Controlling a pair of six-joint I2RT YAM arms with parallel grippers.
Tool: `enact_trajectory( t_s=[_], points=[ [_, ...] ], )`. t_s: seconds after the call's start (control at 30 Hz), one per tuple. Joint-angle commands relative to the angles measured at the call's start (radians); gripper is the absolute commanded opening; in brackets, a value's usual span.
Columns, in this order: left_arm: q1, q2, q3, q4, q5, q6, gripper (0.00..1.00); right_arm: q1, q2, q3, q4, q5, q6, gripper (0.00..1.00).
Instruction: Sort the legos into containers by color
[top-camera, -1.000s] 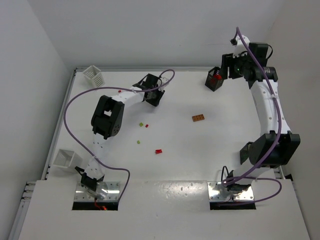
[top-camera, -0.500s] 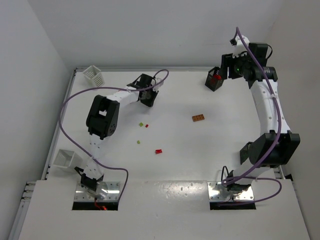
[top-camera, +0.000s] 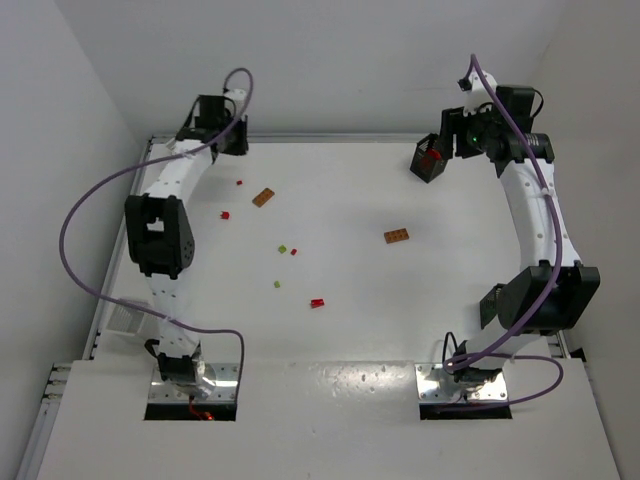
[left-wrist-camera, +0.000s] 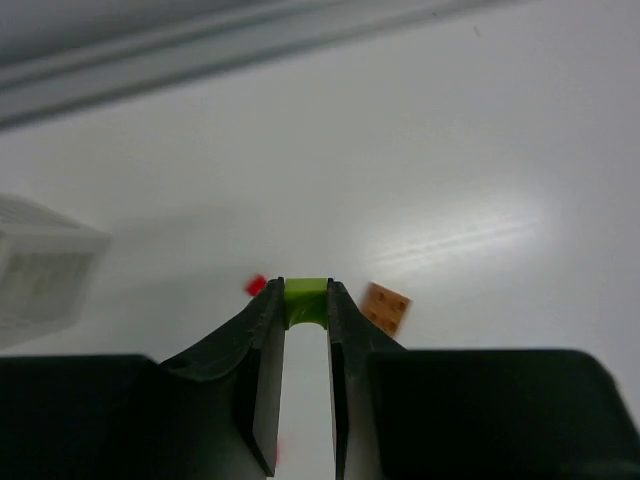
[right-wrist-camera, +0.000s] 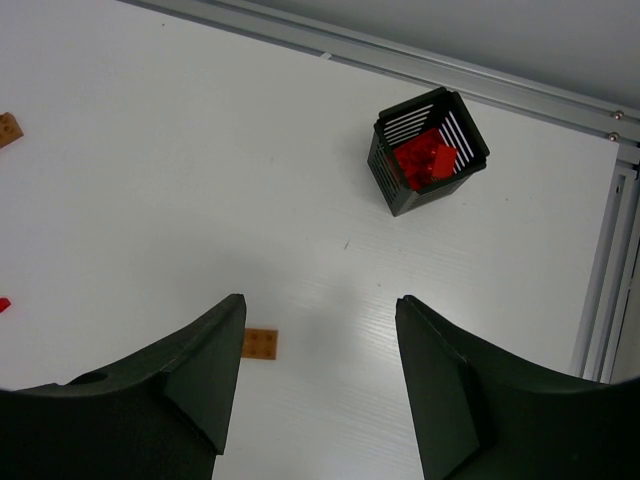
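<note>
My left gripper is shut on a small yellow-green lego, held high over the back left of the table. Below it lie a red lego and an orange-brown plate. A white basket stands to the left. My right gripper hangs open and empty near the black basket, which holds red legos. Another orange-brown plate lies under the right gripper's left finger.
Loose legos lie mid-table: green ones, red ones and an orange-brown plate. A second white basket sits at the left edge, partly behind the left arm. A metal rail borders the table.
My left arm has swung from the middle back of the table up to the back left corner, its jaws closing on the green lego. The right arm has not moved.
</note>
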Motion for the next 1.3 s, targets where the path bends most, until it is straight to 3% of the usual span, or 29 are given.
enact_trajectory(
  t_s=[0.0,0.23,0.43,0.73,1.1,1.17,1.27],
  points=[
    [0.107,-0.059,0.096,0.093,0.013,-0.057,0.22,0.008,0.007,0.021,0.032,-0.012,0.006,0.62],
    [0.262,0.084,0.323,0.113,0.013,-0.069,0.23,0.008,0.007,0.03,0.023,-0.002,-0.003,0.62],
    [0.336,0.173,0.417,0.157,0.078,-0.1,0.26,0.008,0.007,0.021,0.023,0.007,-0.003,0.62],
    [0.37,0.248,0.405,0.179,0.149,-0.165,0.26,0.008,0.035,0.041,0.023,0.016,-0.003,0.62],
    [0.379,0.282,0.362,0.179,0.129,-0.176,0.29,0.008,0.044,0.041,0.023,0.016,-0.003,0.62],
    [0.379,0.273,0.351,0.167,0.12,-0.167,0.33,0.008,0.044,0.041,0.023,0.016,-0.003,0.62],
    [0.379,0.26,0.337,0.139,0.108,-0.136,0.61,0.008,0.044,0.041,0.023,0.016,-0.003,0.62]
  ],
)
